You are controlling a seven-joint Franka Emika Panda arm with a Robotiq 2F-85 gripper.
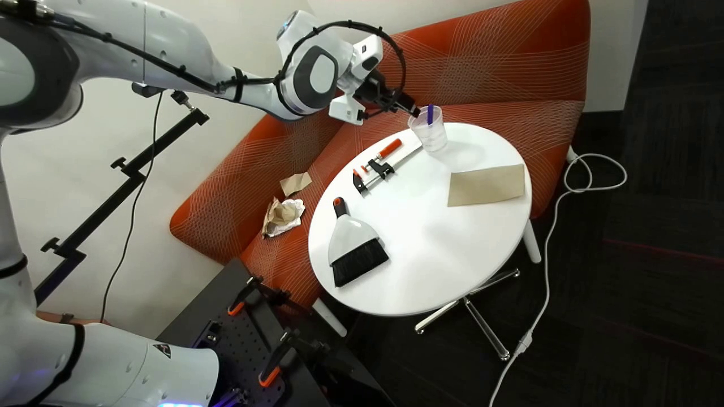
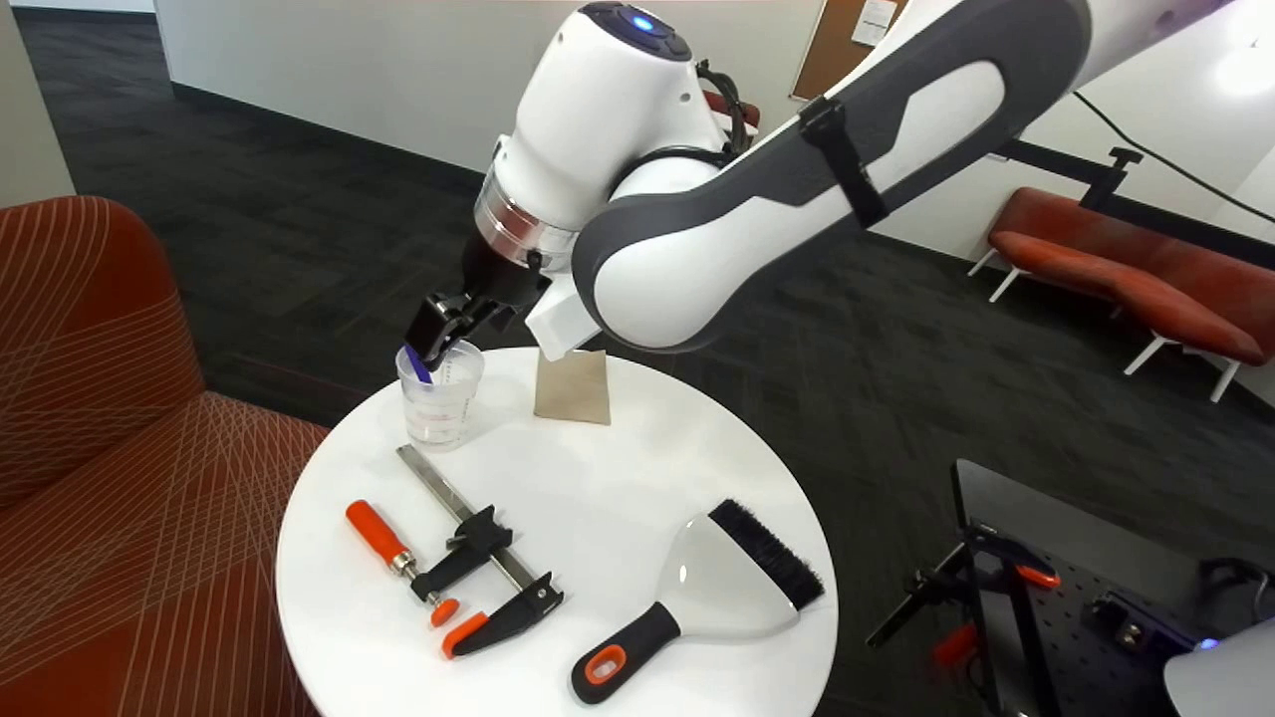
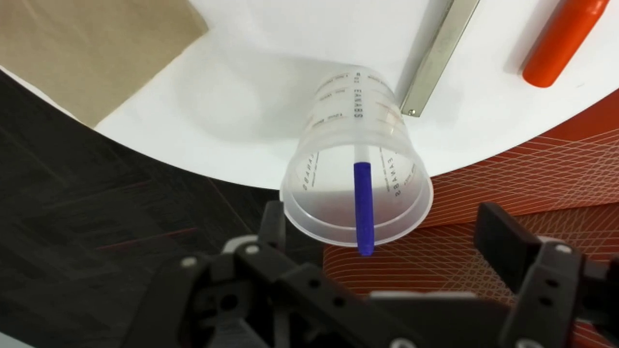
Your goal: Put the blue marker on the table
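Observation:
The blue marker (image 3: 364,208) stands leaning in a clear plastic cup (image 3: 333,108), its blue end sticking up past the rim. It also shows in both exterior views (image 1: 430,115) (image 2: 418,365). The cup stands near the edge of the round white table (image 1: 430,243). My gripper (image 3: 384,227) is open and empty, one finger on each side of the marker in the wrist view, touching nothing that I can see. In both exterior views the gripper (image 1: 416,111) (image 2: 430,334) is at the cup's rim height or just above it.
A bar clamp with a red handle (image 2: 377,533) lies close to the cup. A dustpan with a black brush (image 1: 353,243) and a brown paper sheet (image 1: 486,185) lie on the table. An orange-red sofa (image 1: 509,62) borders the table beside the cup.

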